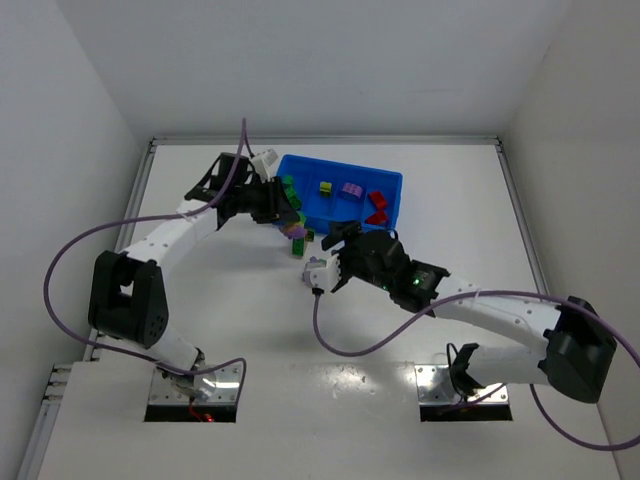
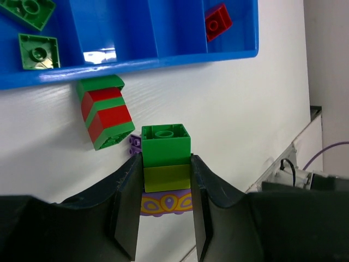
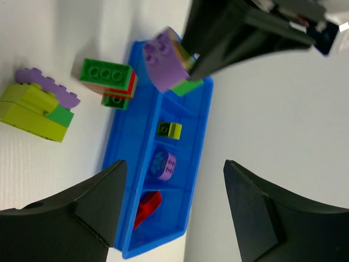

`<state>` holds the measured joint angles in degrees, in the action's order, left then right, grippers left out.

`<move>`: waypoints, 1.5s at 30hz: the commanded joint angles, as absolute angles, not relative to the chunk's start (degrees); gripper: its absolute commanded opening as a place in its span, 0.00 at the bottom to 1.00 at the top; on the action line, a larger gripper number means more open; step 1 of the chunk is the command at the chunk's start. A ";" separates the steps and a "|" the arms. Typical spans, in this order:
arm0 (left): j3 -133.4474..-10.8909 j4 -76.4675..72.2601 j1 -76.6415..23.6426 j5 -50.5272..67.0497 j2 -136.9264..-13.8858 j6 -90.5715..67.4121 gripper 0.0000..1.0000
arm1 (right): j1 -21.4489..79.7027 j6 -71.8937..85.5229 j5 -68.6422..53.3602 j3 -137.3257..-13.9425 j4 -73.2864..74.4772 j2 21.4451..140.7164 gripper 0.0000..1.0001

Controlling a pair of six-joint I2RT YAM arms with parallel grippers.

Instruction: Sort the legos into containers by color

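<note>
The left jaws are clamped on a stack (image 2: 166, 158) of legos. One finger (image 2: 130, 196) presses each side of its yellow-green middle brick, and the green top brick stands clear beyond the fingertips. A purple piece with a gold pattern sits under the yellow-green brick, deeper between the fingers. A small purple brick (image 2: 134, 143) shows at the stack's side. The stack is near the tray (image 2: 163, 57), short of its long wall and at the end that holds green bricks (image 2: 38, 52). It hangs clear of the desk (image 2: 245, 109).

Just beside the held stack, a red-and-green striped stack (image 2: 106, 117) lies against the outside of the tray wall.

The right jaws stand wide apart and hold nothing. In the overhead view they hover over the desk near the tray's long side. Past its two fingers (image 3: 92, 210), the wrist view shows the tray lengthwise, with a yellow-green brick (image 3: 169, 130), a purple brick (image 3: 163, 164) and a red brick (image 3: 147, 204) each in a separate compartment. A loose cluster (image 3: 35, 106) of yellow-green, purple and green lies on the desk, apart from the tray.
</note>
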<state>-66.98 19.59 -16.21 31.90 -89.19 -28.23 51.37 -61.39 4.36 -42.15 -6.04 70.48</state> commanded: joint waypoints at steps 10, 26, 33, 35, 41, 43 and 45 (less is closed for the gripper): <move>-73.30 20.39 -18.98 29.62 -90.88 -33.92 0.00 | 58.26 -75.84 6.85 -38.14 -26.61 77.78 0.72; -72.77 20.92 -23.64 30.67 -90.88 -35.50 0.00 | 59.94 -78.66 9.84 -40.69 -30.50 86.65 0.71; -72.25 20.39 -24.17 31.20 -89.82 -35.51 0.00 | 59.33 -79.72 9.84 -41.31 -31.19 89.29 0.46; -71.72 19.87 -24.17 31.81 -89.22 -36.12 0.00 | 59.33 -80.24 10.37 -41.31 -31.73 89.91 0.38; -69.35 18.72 -24.17 31.82 -87.98 -36.65 0.00 | 59.33 -81.47 10.90 -41.31 -34.71 90.44 0.14; -68.82 18.72 -24.17 31.82 -87.46 -36.65 0.00 | 59.33 -81.47 11.68 -40.70 -36.11 90.44 0.14; -68.82 18.19 -24.70 31.82 -87.45 -36.65 0.00 | 60.02 -82.87 12.39 -39.30 -39.70 90.44 0.40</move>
